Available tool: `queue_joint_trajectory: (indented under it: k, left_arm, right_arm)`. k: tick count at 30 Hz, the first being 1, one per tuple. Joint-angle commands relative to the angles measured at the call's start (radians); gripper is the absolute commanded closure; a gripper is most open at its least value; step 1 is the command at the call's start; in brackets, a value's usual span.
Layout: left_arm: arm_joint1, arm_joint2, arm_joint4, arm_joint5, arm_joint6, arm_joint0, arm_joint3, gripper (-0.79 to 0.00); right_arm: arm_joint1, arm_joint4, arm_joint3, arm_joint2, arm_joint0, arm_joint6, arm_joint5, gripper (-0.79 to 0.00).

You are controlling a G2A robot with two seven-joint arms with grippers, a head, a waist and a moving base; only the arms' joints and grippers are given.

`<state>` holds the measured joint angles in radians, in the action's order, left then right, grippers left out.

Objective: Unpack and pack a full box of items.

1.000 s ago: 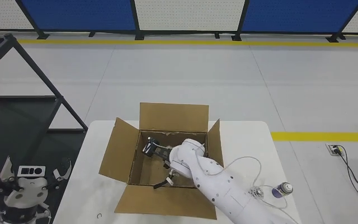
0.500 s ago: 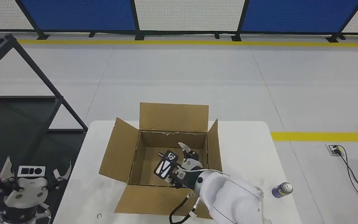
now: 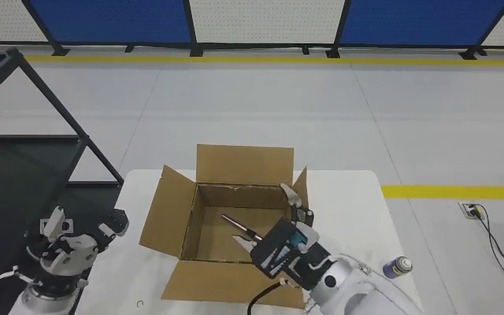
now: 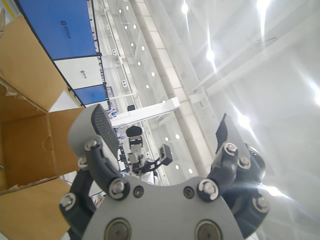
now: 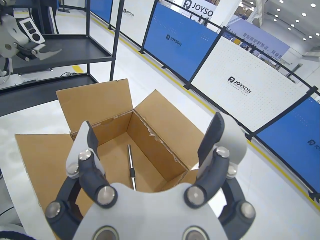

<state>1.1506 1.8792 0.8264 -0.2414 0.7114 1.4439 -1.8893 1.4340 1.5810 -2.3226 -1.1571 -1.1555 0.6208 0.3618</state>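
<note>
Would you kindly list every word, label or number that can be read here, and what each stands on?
Cardboard box: no print visible.
Metal rod in the box: none.
Small can on the table: label too small to read.
White fence panel and blue fence panel: each carries a logo with a brand word, not quoted here.

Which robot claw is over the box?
The right gripper, open above the cardboard box. The left gripper is off beside the table's edge.
</note>
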Motion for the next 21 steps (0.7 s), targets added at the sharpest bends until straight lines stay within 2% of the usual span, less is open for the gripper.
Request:
queue_joint_trajectory:
  k: [1,4,21]
  left_arm:
    - [0.005,-0.043,-0.043,-0.062,-0.033,-0.024,0.018,-0.785]
    - [0.005,-0.043,-0.043,-0.062,-0.033,-0.024,0.018,-0.785]
    - [0.005,-0.044,-0.044,-0.060,-0.036,-0.023,0.017,-0.785]
  right_arm:
    - [-0.007,-0.012,-0.027,-0.058,-0.057,-0.038,-0.001,-0.785]
    - [-0.013,-0.020,-0.027,-0.118,-0.113,-0.103,-0.016,-0.785]
    - [-0.013,-0.017,-0.026,-0.118,-0.114,-0.106,-0.016,-0.785]
